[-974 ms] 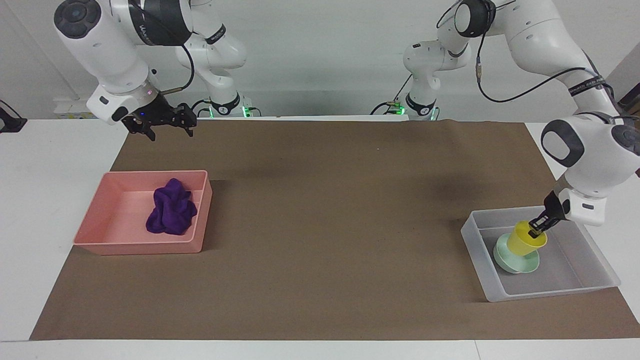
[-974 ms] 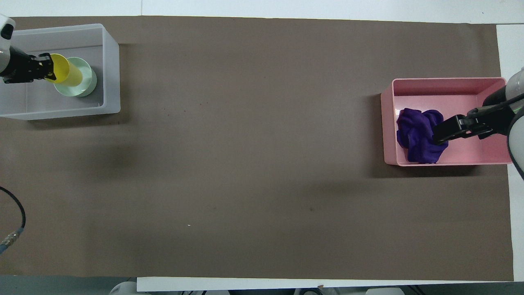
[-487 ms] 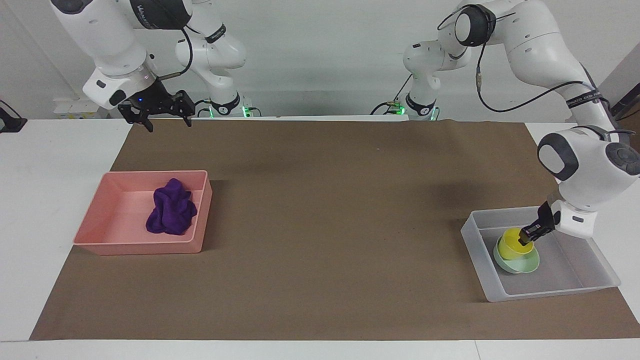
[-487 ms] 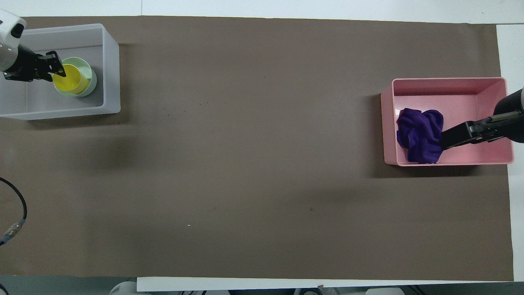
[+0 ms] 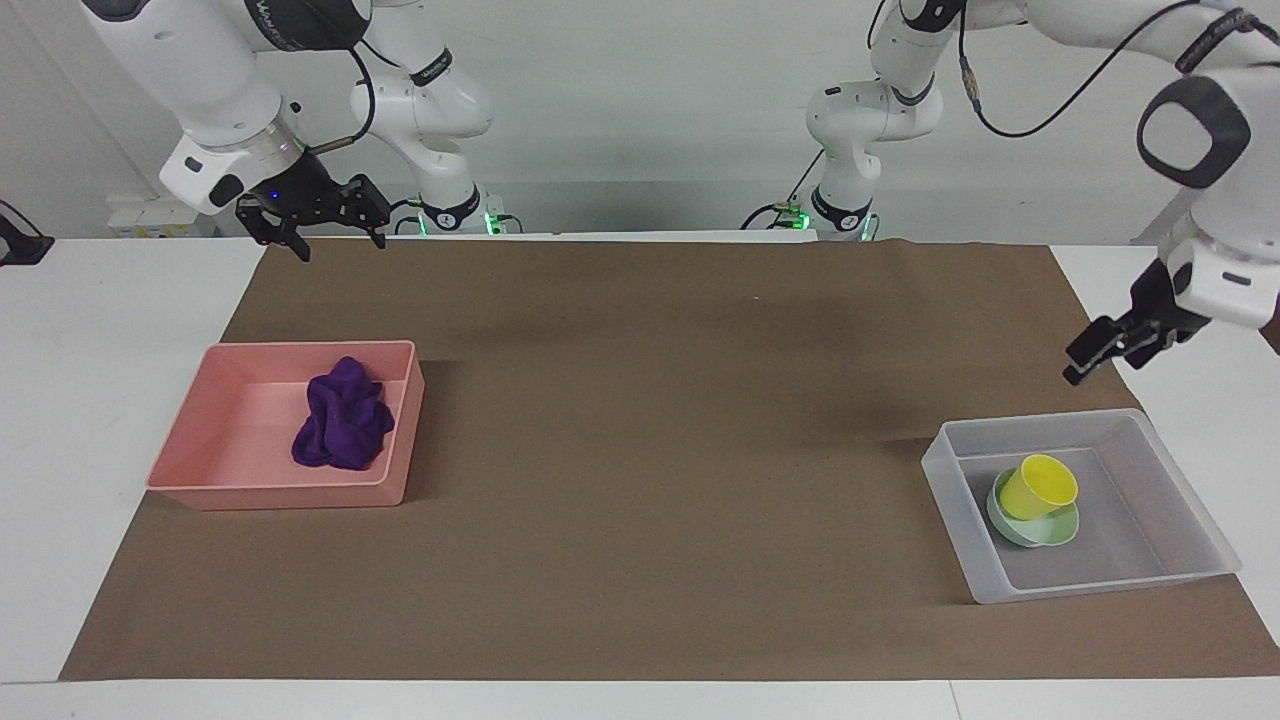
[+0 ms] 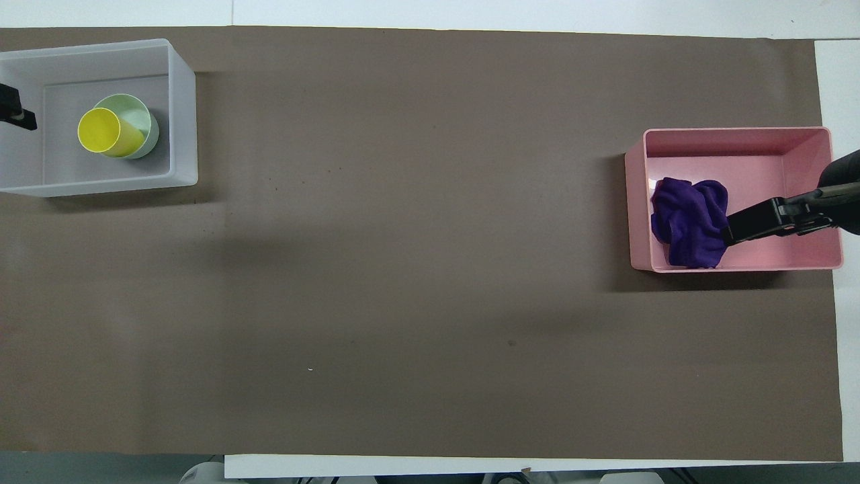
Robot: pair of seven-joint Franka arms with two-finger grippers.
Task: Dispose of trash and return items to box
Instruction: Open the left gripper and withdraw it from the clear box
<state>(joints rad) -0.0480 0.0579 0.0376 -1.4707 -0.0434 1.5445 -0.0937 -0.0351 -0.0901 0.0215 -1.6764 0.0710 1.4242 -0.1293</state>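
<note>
The yellow cup leans tilted in the mint-green bowl, inside the translucent box at the left arm's end of the table. The overhead view shows the cup, bowl and box too. My left gripper is open and empty, raised above the box's edge nearest the robots; only its tip shows overhead. The purple cloth lies in the pink tray. My right gripper is open and empty, high above that tray.
A brown mat covers most of the table, with white tabletop around it. The pink tray stands at the right arm's end and the translucent box at the left arm's end.
My left gripper let go of the yellow cup and rose up away from the box; the cup stays tilted in the bowl. My right gripper lifted slightly and has settled.
</note>
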